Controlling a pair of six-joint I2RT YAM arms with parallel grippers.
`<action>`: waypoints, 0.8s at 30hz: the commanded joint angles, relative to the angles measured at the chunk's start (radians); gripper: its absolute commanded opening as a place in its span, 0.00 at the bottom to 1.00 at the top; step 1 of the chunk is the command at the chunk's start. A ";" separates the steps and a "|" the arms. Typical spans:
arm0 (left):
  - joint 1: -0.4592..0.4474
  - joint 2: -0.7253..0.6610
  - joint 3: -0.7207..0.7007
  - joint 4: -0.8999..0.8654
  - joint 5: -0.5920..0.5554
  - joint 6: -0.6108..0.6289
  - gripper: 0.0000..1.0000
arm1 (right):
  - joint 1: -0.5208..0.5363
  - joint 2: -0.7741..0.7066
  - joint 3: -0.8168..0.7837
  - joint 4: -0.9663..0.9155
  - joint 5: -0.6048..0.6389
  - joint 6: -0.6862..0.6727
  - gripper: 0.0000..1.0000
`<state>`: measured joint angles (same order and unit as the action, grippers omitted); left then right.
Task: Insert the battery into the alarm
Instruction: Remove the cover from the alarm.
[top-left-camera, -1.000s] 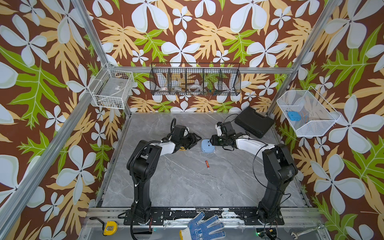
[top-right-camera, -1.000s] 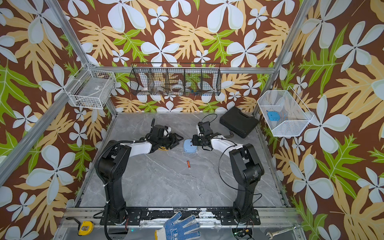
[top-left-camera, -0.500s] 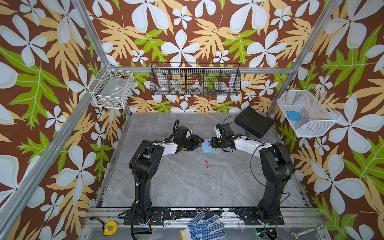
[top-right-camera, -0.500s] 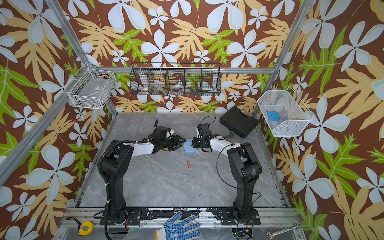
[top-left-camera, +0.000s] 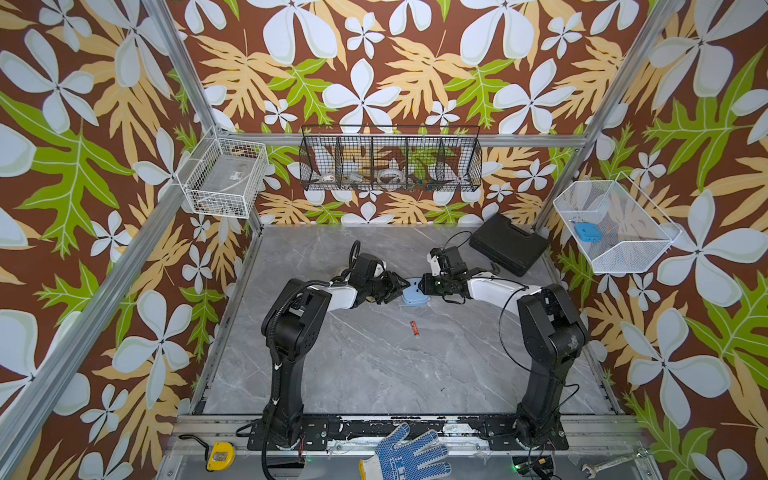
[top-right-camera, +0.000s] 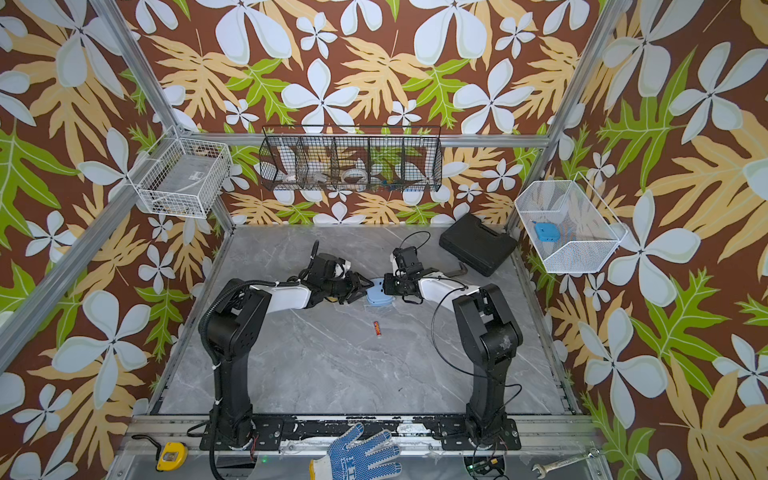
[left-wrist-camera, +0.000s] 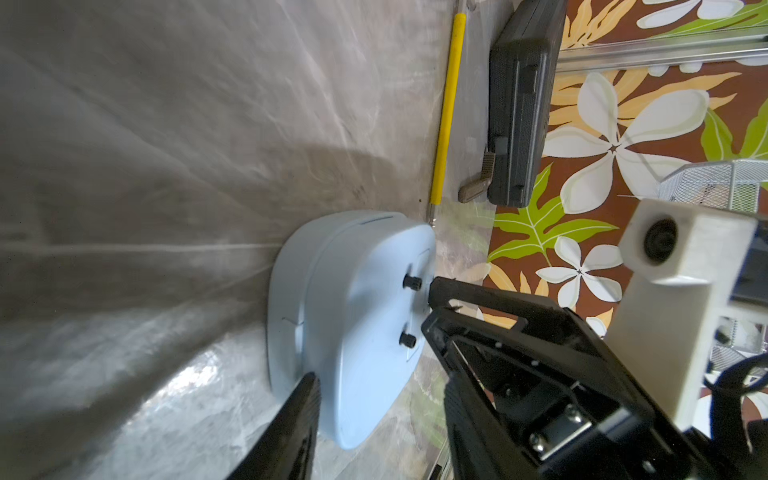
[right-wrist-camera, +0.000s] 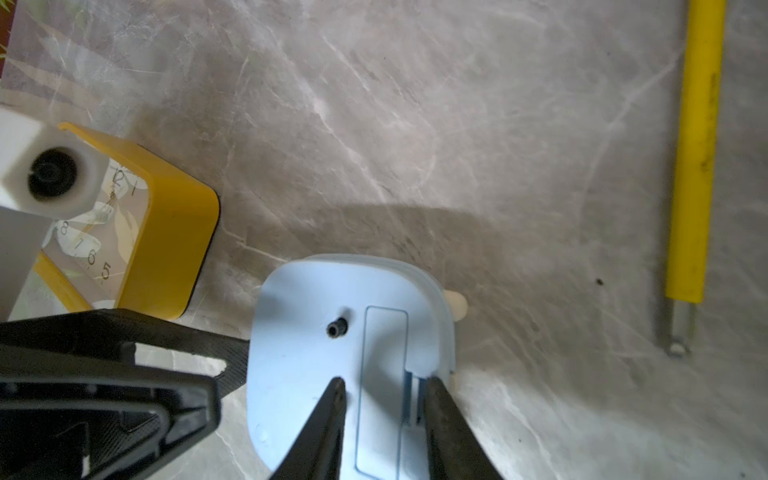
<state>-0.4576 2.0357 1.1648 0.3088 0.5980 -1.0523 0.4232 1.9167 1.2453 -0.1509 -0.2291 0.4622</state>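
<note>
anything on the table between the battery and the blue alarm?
Nothing. In both top views the strip of grey tabletop between the battery and the blue alarm is bare.

Floral wallpaper (top-left-camera: 361, 95), brown with white flowers, green and tan leaves. Aluminium frame posts (top-left-camera: 181, 62). Grey marble-look counter (top-left-camera: 374, 365). Black wire basket (top-left-camera: 390, 137) on wall.

A light blue alarm clock (top-right-camera: 380, 296) lies on the grey marble desk (top-right-camera: 332, 374), between the left fingers (top-right-camera: 365, 284) and right fingers (top-right-camera: 387, 286). A red battery (top-right-camera: 377, 328) lies apart from both fingers, toward the arm bases.
</note>
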 joint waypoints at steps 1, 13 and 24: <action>-0.004 0.006 0.006 0.021 0.026 -0.012 0.49 | 0.008 0.017 0.022 -0.027 0.009 -0.022 0.35; -0.005 0.029 0.009 0.029 0.040 -0.024 0.47 | 0.022 0.060 0.033 -0.061 -0.034 -0.021 0.30; -0.004 0.049 0.018 0.030 0.046 -0.028 0.44 | 0.014 0.044 -0.022 -0.042 -0.210 0.000 0.15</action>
<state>-0.4545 2.0716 1.1770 0.3099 0.6357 -1.0752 0.4236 1.9526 1.2396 -0.0818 -0.2218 0.4408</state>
